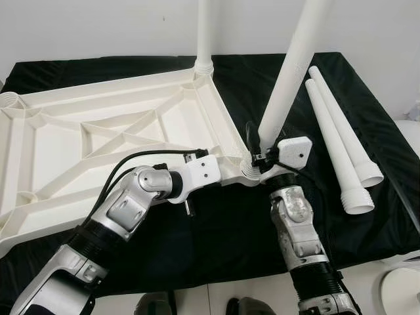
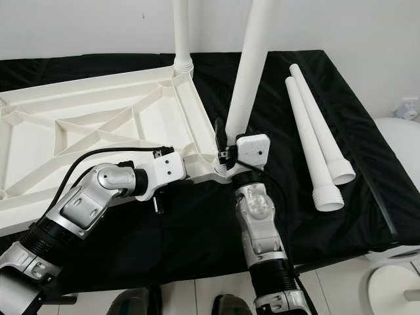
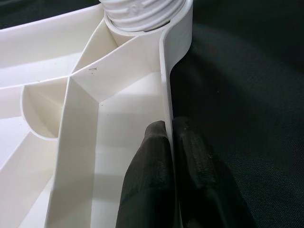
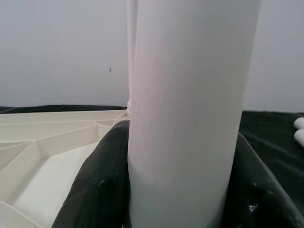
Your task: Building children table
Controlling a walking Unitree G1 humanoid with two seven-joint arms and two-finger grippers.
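Observation:
A white plastic tabletop (image 1: 98, 131) lies upside down on a black cloth, ribs facing up. One white leg (image 1: 205, 33) stands in its far right corner socket. A second white leg (image 1: 289, 72) stands tilted in the near right corner socket (image 1: 249, 172). My right gripper (image 1: 261, 146) is shut on this leg just above the socket; both fingers (image 4: 102, 190) hug the leg (image 4: 190, 95). My left gripper (image 1: 226, 172) is shut on the tabletop's near rim (image 3: 167, 95), its fingers (image 3: 147, 180) pinching the thin wall close to the threaded leg base (image 3: 142, 12).
Two spare white legs (image 1: 341, 138) lie side by side on the black cloth (image 1: 216, 236) to the right. The cloth-covered surface ends close in front of me. A white round object (image 1: 403, 289) sits at the lower right, past the edge.

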